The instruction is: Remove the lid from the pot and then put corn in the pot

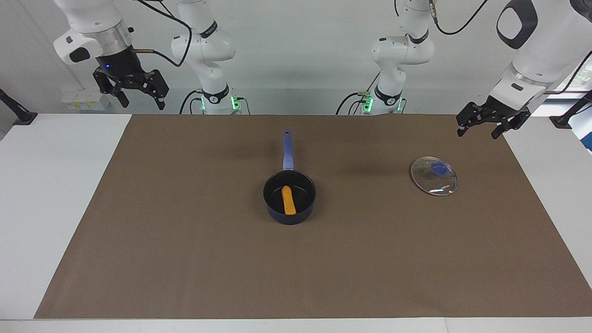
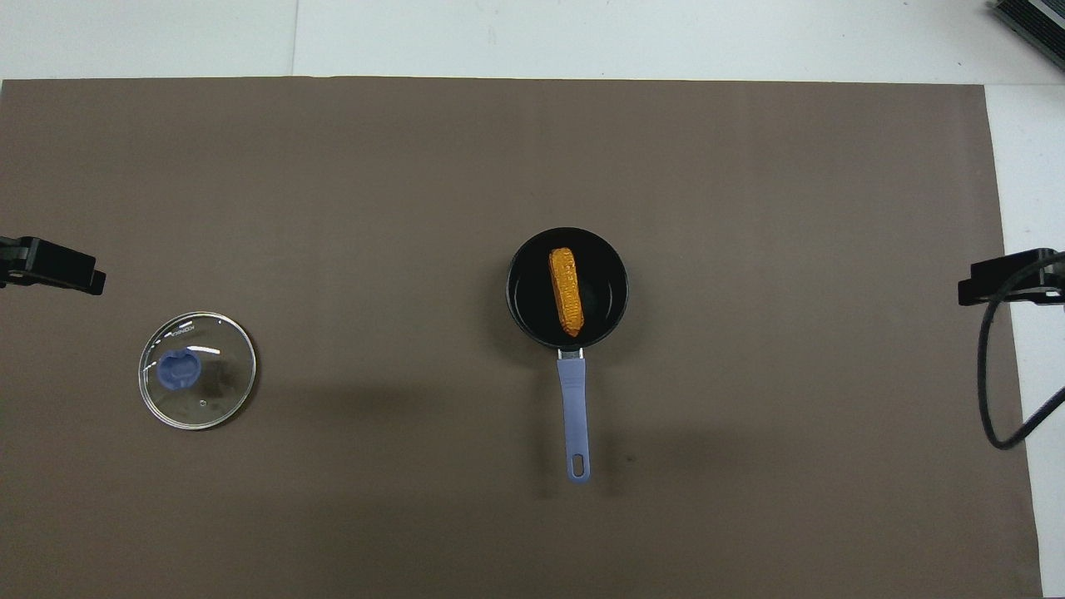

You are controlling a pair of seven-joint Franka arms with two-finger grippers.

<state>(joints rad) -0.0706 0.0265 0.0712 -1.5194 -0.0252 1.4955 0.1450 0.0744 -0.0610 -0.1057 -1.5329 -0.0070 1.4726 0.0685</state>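
Now | bumpy orange corn [image 2: 566, 291] in pot [image 2: 522, 312] | lid [image 2: 216, 391] flat, apart

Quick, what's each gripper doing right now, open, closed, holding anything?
Left gripper: open, empty, raised near the lid, at the left arm's end of the table.
Right gripper: open, empty, raised at the right arm's end.

Brown mat on my white counter

I saw a brown mat [image 1: 185, 240] covering most of the white counter [image 1: 51, 194]; a dark boxy item [image 2: 1032, 15] sat at one corner.
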